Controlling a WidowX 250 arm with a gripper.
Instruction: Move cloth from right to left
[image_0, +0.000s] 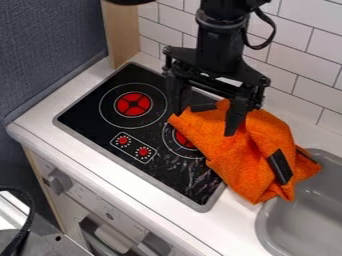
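The cloth overlaps the stove at 3 o'clock; the gripper has 2 jaws apart. Most of the shift toward 9 o'clock seems undone.

White tile wall runs behind white counter; wood panel stands btwn it & dk blue-grey wall. Blk stovetop & grey sink sit in counter, w/ knobbed front below.

Soft, moderately bright light is covering the counter and tiles. The oven front is receiving dimmer light. Gentle shadows are marking the cloth's folds. Pale streaks, glare or surface marks, are mottling the stove's near-right part.
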